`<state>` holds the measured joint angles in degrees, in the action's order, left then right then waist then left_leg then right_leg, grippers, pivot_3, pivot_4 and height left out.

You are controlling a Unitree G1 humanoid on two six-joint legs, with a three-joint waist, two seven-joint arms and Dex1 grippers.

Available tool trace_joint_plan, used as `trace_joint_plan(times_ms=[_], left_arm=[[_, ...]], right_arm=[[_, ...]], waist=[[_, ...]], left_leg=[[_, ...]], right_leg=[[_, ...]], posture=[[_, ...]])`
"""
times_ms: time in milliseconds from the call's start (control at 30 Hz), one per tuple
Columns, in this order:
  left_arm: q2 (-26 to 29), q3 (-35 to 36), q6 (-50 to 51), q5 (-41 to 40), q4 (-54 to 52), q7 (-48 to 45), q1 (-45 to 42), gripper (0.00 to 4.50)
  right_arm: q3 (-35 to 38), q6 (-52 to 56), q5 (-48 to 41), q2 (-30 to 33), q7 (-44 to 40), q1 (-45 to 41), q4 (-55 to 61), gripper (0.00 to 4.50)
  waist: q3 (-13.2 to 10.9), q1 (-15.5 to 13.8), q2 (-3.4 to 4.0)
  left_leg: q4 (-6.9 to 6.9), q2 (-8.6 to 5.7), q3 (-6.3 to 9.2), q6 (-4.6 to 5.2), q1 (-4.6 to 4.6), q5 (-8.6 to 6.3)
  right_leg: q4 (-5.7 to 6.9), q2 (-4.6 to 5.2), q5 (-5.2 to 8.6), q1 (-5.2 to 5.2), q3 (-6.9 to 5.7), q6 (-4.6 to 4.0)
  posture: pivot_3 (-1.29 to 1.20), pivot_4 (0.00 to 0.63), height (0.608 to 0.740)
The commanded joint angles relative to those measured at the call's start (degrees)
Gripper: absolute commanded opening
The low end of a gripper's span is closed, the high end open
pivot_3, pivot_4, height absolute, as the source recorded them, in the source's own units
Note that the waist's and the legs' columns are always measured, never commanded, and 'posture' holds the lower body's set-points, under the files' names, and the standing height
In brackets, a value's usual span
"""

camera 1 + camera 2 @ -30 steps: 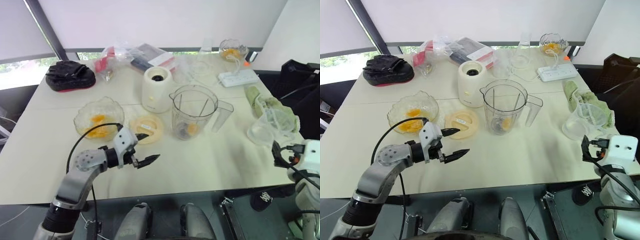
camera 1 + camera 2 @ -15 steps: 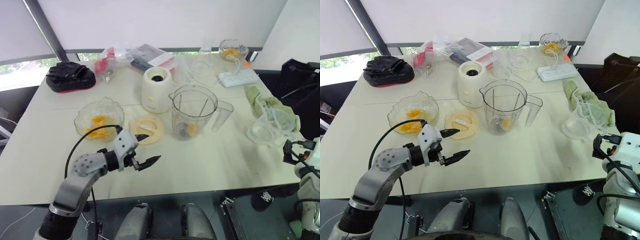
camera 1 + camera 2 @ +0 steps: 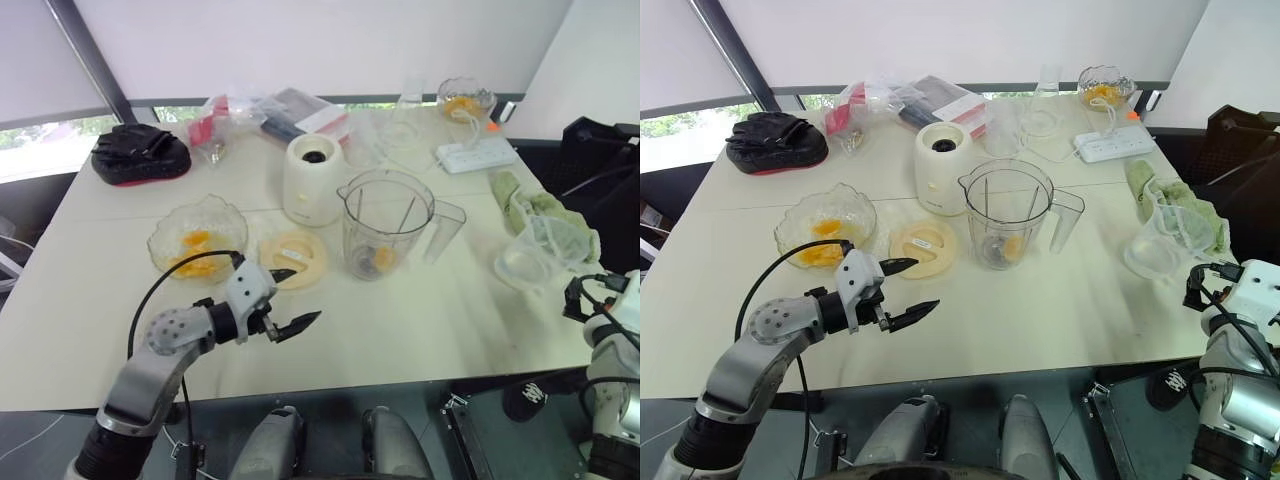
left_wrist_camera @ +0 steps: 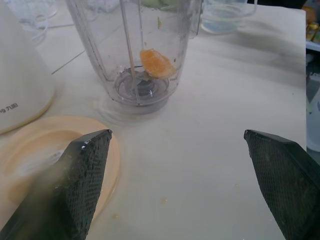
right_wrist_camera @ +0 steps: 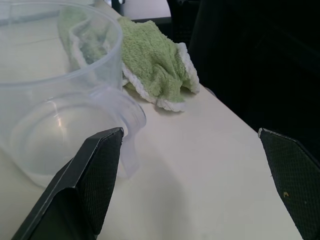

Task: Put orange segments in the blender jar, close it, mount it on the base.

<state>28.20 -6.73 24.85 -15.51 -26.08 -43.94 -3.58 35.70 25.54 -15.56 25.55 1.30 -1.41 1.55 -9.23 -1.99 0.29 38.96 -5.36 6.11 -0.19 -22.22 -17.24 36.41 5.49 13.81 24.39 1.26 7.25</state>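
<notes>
Left claw (image 3: 302, 295) is spread wide, nothing held, over the tabletop (image 3: 420, 310) just in front of the lid (image 3: 293, 257). Jar (image 3: 387, 225) is stood uncapped beside the base (image 3: 314, 180), one segment (image 4: 156, 63) inside. Right claw (image 5: 190, 132) is spread wide near the jug (image 5: 55, 100).

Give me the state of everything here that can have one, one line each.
blender jar: upright on the table, lid off, one orange segment inside
lid: flat on the table, off the jar
base: upright, nothing mounted
glass bowl: holding orange segments
left pincer: open, empty
right pincer: open, empty
</notes>
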Motion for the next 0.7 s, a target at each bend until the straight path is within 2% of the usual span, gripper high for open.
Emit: trace_joint_plan(times_ms=[33, 700], left_arm=[[0.6, -0.3, -0.2, -0.5, -3.0, 0.4, -0.1, 4.43], [2.2, -0.9, -0.7, 0.0, -4.0, 1.7, 0.1, 4.43]], right_arm=[[1.4, -2.3, 0.9, 1.9, 0.9, -2.6, -2.2, 4.5], [-0.2, -6.0, 2.5, 2.2, 2.6, -11.1, -15.2, 4.5]], waist=[[0.0, 0.1, 0.01], [0.0, 1.4, 0.13]], left_leg=[[0.0, 0.0, 0.0, 0.0, 0.0, 0.0], [-0.1, 0.0, -0.02, 0.0, 0.0, 0.0]], right_leg=[[-0.01, 0.0, 0.0, 0.0, 0.0, 0.0], [-0.11, 0.0, 0.0, -0.02, 0.01, 0.0]], posture=[[0.0, 0.15, 0.74], [0.0, 0.15, 0.74]])
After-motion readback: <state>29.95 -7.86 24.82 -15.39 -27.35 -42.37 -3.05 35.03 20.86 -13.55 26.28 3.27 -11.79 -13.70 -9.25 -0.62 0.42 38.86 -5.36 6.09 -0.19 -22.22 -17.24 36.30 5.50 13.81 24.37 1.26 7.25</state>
